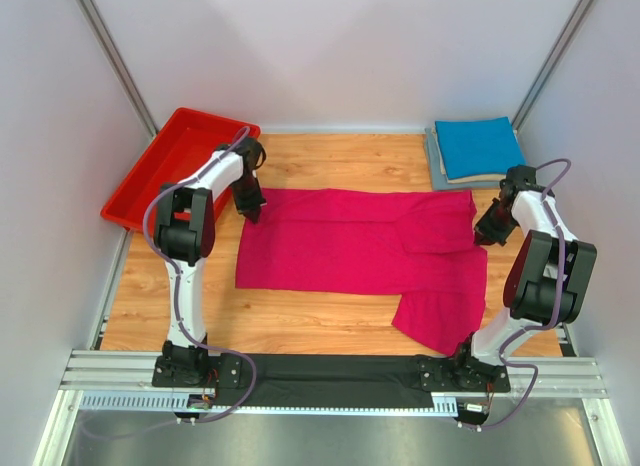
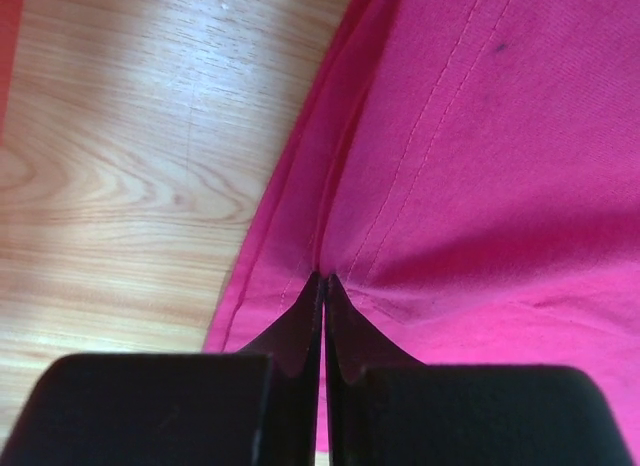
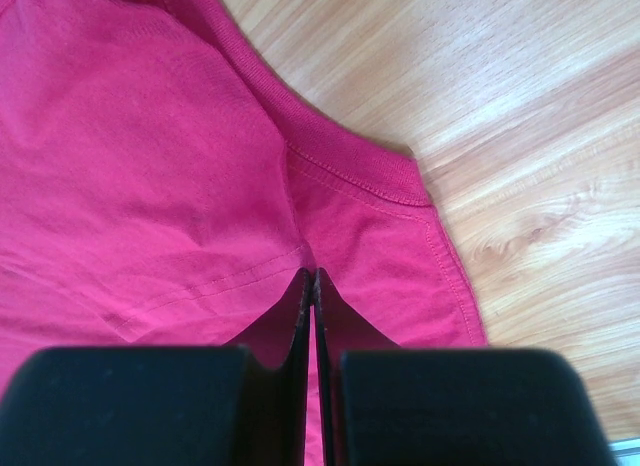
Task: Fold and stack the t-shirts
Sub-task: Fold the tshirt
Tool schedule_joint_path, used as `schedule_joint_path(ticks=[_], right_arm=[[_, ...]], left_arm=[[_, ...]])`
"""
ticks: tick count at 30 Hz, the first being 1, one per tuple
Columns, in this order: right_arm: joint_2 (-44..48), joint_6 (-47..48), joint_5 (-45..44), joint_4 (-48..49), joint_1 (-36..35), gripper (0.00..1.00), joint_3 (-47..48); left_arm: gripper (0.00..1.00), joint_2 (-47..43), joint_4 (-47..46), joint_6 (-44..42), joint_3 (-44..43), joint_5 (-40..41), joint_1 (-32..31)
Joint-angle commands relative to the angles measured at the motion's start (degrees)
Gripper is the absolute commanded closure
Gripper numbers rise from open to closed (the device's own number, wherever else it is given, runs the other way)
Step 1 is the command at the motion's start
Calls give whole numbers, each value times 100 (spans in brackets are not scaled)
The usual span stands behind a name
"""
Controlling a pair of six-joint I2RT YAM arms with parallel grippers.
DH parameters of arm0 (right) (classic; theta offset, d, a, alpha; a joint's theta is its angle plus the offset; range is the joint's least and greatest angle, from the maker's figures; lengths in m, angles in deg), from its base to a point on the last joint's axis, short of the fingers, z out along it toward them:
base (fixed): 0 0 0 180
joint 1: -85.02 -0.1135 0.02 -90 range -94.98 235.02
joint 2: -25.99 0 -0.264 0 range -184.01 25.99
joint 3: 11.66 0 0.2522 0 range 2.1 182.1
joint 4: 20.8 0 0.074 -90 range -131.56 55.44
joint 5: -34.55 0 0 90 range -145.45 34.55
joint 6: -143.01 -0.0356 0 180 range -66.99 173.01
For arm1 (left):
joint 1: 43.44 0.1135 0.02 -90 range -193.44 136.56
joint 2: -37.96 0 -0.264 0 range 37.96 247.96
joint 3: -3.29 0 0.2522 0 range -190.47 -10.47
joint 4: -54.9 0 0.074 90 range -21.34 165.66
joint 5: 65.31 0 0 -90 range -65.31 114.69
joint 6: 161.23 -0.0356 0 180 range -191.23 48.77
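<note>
The large magenta-pink t-shirt (image 1: 350,251) lies spread across the wooden table, one sleeve hanging toward the near right. My left gripper (image 1: 252,208) is shut on the shirt's far left corner, pinching cloth by the hem (image 2: 325,276). My right gripper (image 1: 484,231) is shut on the shirt's right edge, pinching cloth near the collar seam (image 3: 313,271). A bright blue folded t-shirt (image 1: 478,146) lies on a grey folded one (image 1: 436,158) at the far right corner.
A red plastic bin (image 1: 175,161) stands at the far left, just behind the left arm. White walls close in the table on three sides. A metal rail (image 1: 320,371) holds the arm bases along the near edge.
</note>
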Motion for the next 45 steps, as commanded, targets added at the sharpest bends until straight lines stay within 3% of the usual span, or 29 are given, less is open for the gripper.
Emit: schedule_joint_path(ticks=[1, 25, 45], right_arm=[[69, 68, -53, -129, 26, 100, 305], [543, 200, 96, -841, 201, 100, 542], [992, 68, 615, -1219, 491, 100, 402]], left_arm=[[100, 11, 257, -43, -355, 129, -25], [100, 494, 978, -359, -1305, 657, 45], [100, 661, 1093, -483, -1498, 745, 107]])
